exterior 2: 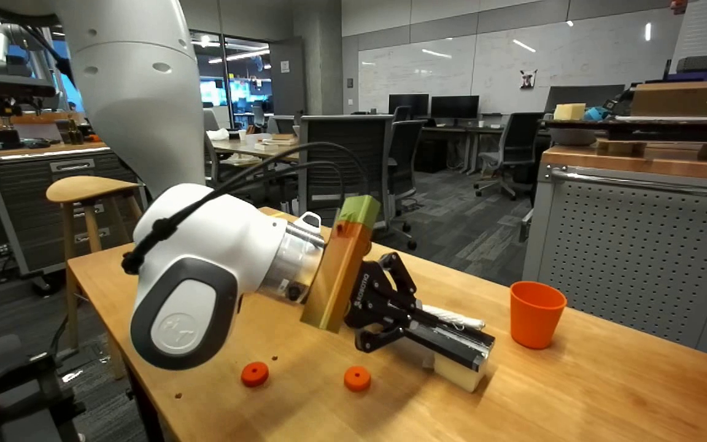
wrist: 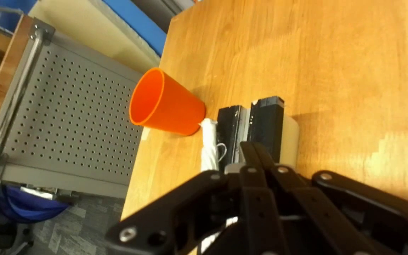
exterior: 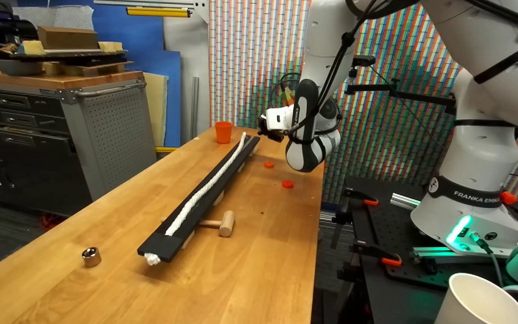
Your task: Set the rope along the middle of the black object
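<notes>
The black object (exterior: pixel 221 184) is a long grooved bar raised off the wooden table on pale blocks. On it lies the white rope (exterior: pixel 205 186), which goes under a black cover at the near end, its frayed tip sticking out. Toward the far end the rope strays to one side: in the wrist view the rope's end (wrist: pixel 209 145) sits along the bar's left edge, beside the groove, with a loose strand looped out. My gripper (wrist: pixel 253 144) is shut with nothing between its fingertips, over the bar's far part and right of the rope. Whether it touches the bar I cannot tell.
An orange cup (wrist: pixel 168 102) stands close to the rope's far end. Two orange discs (exterior 2: pixel 358 379) lie on the table on the robot's side of the bar. A wooden mallet (exterior: pixel 226 223) has its handle under the bar. A metal socket (exterior: pixel 91 257) stands near the bar's near end.
</notes>
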Tool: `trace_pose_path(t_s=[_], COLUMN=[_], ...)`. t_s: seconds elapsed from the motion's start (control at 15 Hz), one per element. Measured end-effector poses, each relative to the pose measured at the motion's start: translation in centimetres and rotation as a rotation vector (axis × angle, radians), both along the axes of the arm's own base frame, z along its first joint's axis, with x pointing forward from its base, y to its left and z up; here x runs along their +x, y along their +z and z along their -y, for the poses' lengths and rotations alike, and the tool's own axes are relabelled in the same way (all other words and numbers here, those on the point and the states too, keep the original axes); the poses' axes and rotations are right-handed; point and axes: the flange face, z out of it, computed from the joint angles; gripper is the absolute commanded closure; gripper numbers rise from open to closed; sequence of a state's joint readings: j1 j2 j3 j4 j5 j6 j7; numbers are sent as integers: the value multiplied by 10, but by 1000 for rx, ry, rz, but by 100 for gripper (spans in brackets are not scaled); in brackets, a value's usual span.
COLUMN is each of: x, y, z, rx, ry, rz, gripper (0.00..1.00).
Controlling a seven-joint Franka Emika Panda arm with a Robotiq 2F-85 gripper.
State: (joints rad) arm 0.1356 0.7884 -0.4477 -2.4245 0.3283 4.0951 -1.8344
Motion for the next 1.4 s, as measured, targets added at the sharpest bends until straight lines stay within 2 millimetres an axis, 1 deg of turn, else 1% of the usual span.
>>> trace_pose_path(t_s=[0.13, 0.27, 0.4, 0.47, 0.53, 0.6, 0.73, 0.8, 1.0, 1.13, 1.27, 1.4], x=[-10, -22, -33, -40, -46, -53, -67, -74, -97, -113, -128, -140], y=[20, 41, 61, 67, 71, 72, 66, 59, 27, 5, -17, -29], z=[-14, -23, -25, -24, -23, -23, -25, -29, -43, -48, -46, -39], rx=[4, 29, 56, 68, 83, 102, 156, 195, 343, 397, 453, 496], ry=[-92, -215, -334, -390, -446, -495, -574, -602, -684, -745, -833, -913], rz=[42, 64, 71, 67, 58, 43, -14, -50, -133, -158, -168, -168], gripper=[97, 96, 95, 95, 94, 94, 95, 95, 95, 96, 96, 95])
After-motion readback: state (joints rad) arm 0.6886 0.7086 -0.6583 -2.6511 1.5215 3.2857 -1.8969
